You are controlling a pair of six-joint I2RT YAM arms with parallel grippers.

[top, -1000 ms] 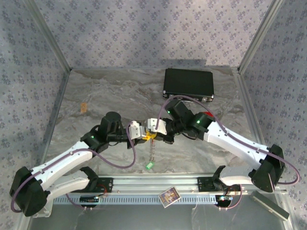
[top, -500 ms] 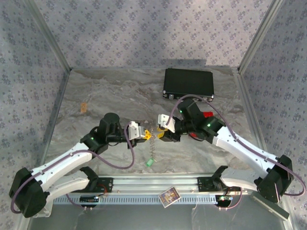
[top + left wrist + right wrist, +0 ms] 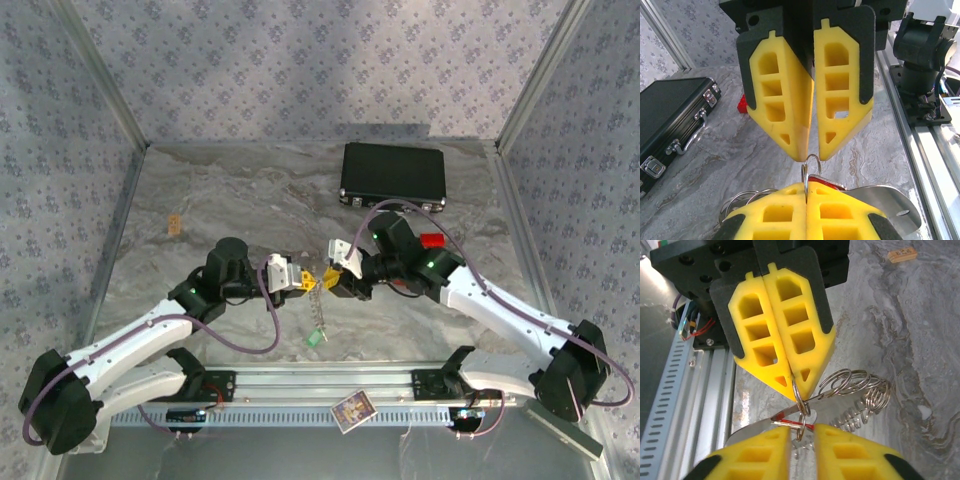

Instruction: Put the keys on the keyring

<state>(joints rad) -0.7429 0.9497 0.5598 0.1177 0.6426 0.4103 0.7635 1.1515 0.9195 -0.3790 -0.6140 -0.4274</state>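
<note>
Left end effector point(image 3: 300, 281) and right end effector point(image 3: 334, 275) are sitting tip-to-tip over surface point(image 3: 200, 200); keyring point(image 3: 318, 308) is trailing nearward to green key point(image 3: 314, 341).

Left desk point(image 3: 200, 190): open, I can pass.
Back right: case point(image 3: 392, 175) blocks.
Near edge: rail point(image 3: 300, 385) blocks me.

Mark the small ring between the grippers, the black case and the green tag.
small ring point(image 3: 804, 173), left wrist view, loop's left side.
black case point(image 3: 392, 172), top external view, lid centre.
green key tag point(image 3: 315, 341), top external view, tag's middle.
</note>
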